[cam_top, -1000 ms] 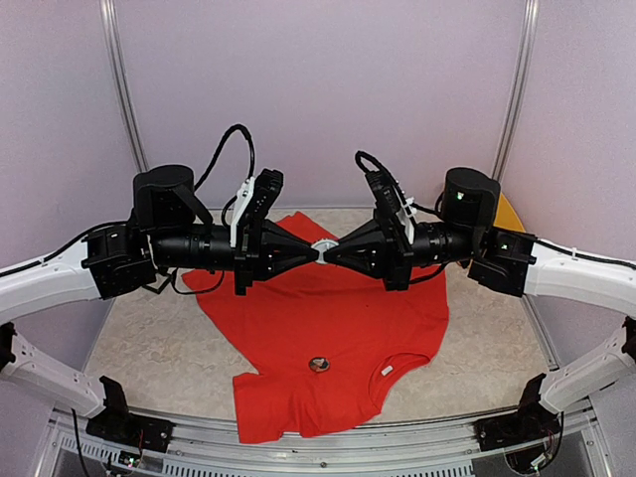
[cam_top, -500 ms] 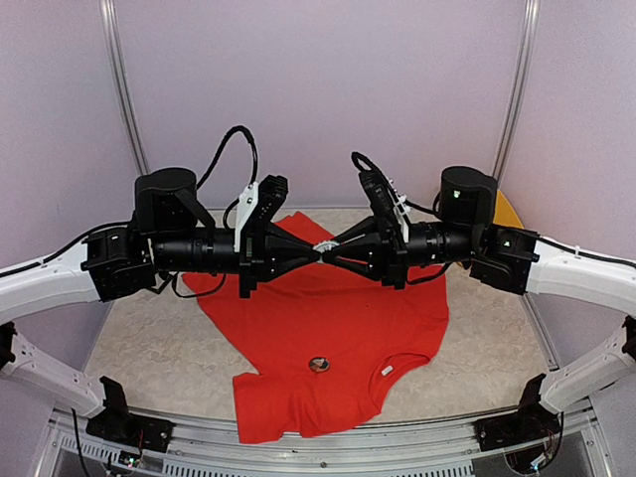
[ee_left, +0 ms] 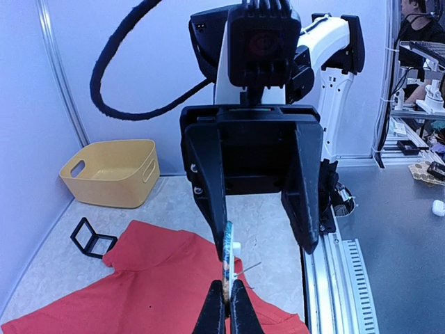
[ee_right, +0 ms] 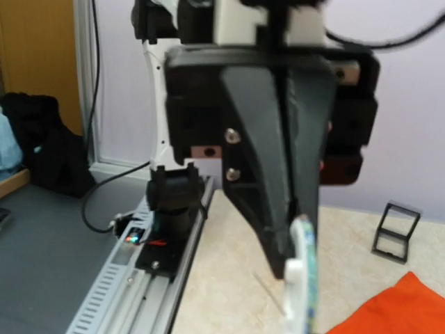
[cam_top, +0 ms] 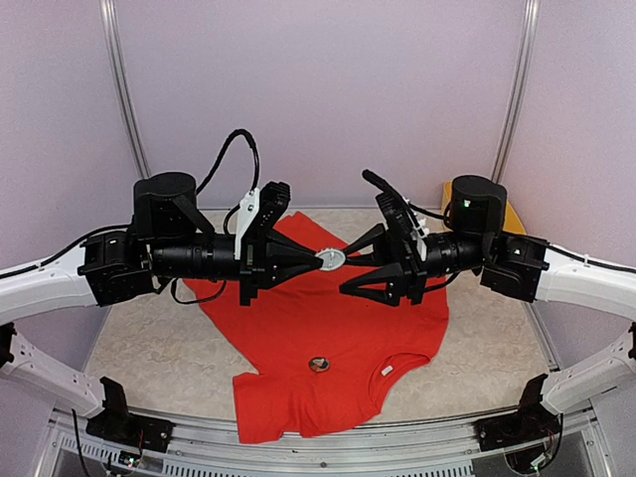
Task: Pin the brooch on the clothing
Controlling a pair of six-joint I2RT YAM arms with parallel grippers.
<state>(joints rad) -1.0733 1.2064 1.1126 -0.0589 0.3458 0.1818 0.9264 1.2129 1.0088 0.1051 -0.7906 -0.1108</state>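
Brooch [cam_top: 332,259] held in mid-air above the shirt [cam_top: 328,328].
The left gripper [cam_top: 320,256] is pinched on the brooch, which shows edge-on in both wrist views, its face unreadable. The right gripper [cam_top: 348,270] gapes just beside it, seemingly touching nothing, its own fingers outside its blurred view. The shirt lies spread on the table [cam_top: 149,348], its far part hidden behind both grippers.

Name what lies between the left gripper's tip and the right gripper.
The brooch: a small round disc pinched in the shut left gripper, sitting by the tip of one of the spread jaws of the right gripper. The top view shows it, above the red T-shirt.
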